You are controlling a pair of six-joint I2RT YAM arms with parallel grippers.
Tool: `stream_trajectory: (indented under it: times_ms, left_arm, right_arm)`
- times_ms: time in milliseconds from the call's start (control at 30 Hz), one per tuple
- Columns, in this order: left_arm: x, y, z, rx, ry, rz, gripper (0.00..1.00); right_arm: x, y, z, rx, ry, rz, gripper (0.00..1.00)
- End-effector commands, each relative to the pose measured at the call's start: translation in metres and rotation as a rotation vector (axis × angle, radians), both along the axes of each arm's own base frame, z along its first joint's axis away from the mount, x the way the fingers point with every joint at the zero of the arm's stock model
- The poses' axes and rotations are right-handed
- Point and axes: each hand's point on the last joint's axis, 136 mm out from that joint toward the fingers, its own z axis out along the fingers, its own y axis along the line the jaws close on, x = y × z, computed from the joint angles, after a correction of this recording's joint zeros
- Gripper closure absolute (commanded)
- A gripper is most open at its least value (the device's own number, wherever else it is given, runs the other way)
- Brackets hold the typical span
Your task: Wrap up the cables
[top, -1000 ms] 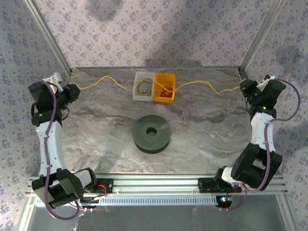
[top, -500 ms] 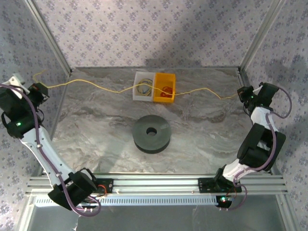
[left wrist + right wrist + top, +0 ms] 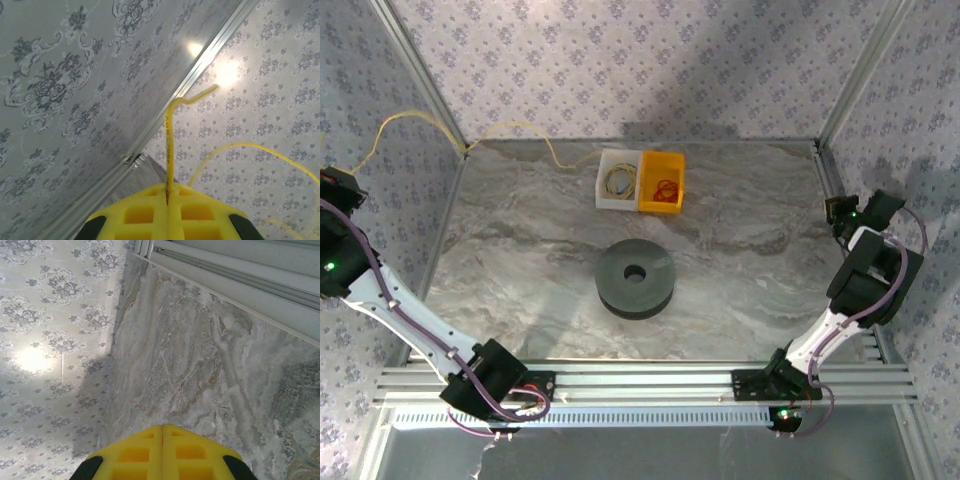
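The thin yellow cable (image 3: 520, 126) loops from my left gripper (image 3: 338, 188) over the left frame post and down onto the table, its far end lying by the white bin (image 3: 602, 190). In the left wrist view my left gripper (image 3: 168, 186) is shut on the cable (image 3: 169, 145), whose short tail sticks up past the fingertips. The dark grey spool (image 3: 636, 278) lies flat mid-table, with no cable on it. My right gripper (image 3: 837, 210) is at the right table edge; in the right wrist view it (image 3: 163, 426) is shut with nothing in it.
A white bin and a yellow bin (image 3: 663, 205) with small bands in them stand side by side at the back centre. Aluminium frame posts (image 3: 420, 75) rise at the back corners, and patterned walls close in the table (image 3: 520, 260) on three sides.
My left arm swung far out to the left, dragging the cable with it. The cable's right end slipped away from my right gripper and slid leftward. The right arm folded back towards the edge.
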Motion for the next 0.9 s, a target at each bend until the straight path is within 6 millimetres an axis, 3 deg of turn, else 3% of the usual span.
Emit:
stream_trajectory:
  times_ms: [0, 67, 167, 300, 333, 400, 633, 800, 867]
  left_arm:
    - [0.004, -0.010, 0.019, 0.007, -0.071, -0.060, 1.00]
    - [0.010, -0.019, 0.015, 0.000, -0.065, -0.099, 1.00]
    - [0.028, -0.051, 0.011, 0.024, -0.046, -0.205, 1.00]
    - [0.049, -0.111, 0.018, 0.075, -0.064, -0.367, 1.00]
    - [0.053, -0.126, 0.024, 0.089, -0.079, -0.407, 1.00]
    - [0.058, -0.150, 0.033, 0.105, -0.099, -0.465, 1.00]
    - [0.058, -0.190, 0.086, 0.143, -0.221, -0.559, 1.00]
    - [0.055, -0.220, 0.129, 0.171, -0.305, -0.645, 1.00]
    - [0.053, -0.230, 0.144, 0.188, -0.334, -0.675, 1.00]
  right_arm:
    - [0.013, 0.019, 0.025, -0.001, -0.068, 0.107, 1.00]
    - [0.019, 0.047, 0.048, -0.038, -0.117, 0.230, 1.00]
    - [0.018, 0.096, 0.082, -0.141, -0.141, 0.389, 0.96]
    - [0.010, 0.159, 0.112, -0.192, -0.164, 0.545, 0.73]
    - [0.011, 0.171, 0.134, -0.214, -0.210, 0.574, 0.66]
    - [0.008, 0.195, 0.149, -0.221, -0.240, 0.624, 0.53]
    - [-0.003, 0.265, 0.195, -0.099, -0.365, 0.707, 0.01]
    - [-0.016, 0.297, 0.199, -0.228, -0.345, 0.780, 0.00]
    - [-0.016, 0.304, 0.199, -0.184, -0.347, 0.794, 0.00]
